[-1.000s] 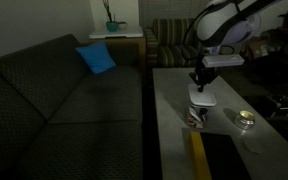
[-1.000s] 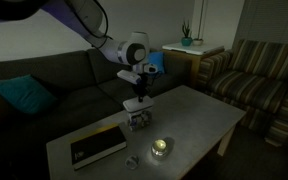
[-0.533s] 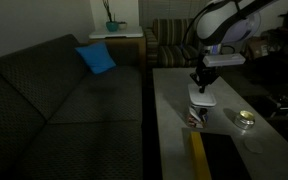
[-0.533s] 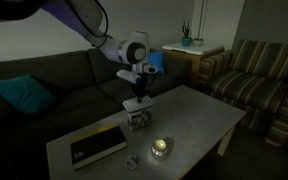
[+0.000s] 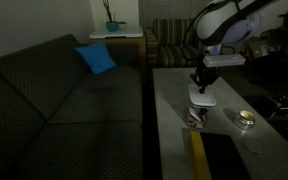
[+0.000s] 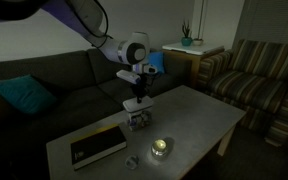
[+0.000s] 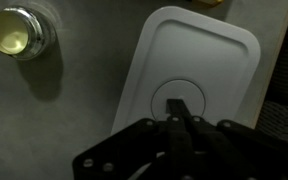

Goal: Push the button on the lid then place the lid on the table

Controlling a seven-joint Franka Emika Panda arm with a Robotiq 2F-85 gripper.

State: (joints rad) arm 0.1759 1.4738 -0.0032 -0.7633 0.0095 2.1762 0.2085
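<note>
The white rounded-rectangular lid [image 7: 196, 62] sits on top of the patterned container [image 5: 197, 116] on the pale grey table [image 5: 174, 100]. It shows in both exterior views [image 6: 136, 103]. My gripper [image 7: 180, 108] is shut, its fingertips pressed together over the round button [image 7: 164, 100] in the lid's middle. In both exterior views the gripper [image 5: 201, 84] points straight down onto the lid [image 5: 201, 98]. The fingertips appear to touch the button.
A small round gold-and-silver tin [image 7: 16, 30] [image 5: 246, 119] stands on the table near the container. A dark book with a yellow stripe [image 6: 94, 145] lies at one end. A dark sofa [image 5: 54, 90] runs along the table, a striped armchair [image 6: 254, 80] beyond it.
</note>
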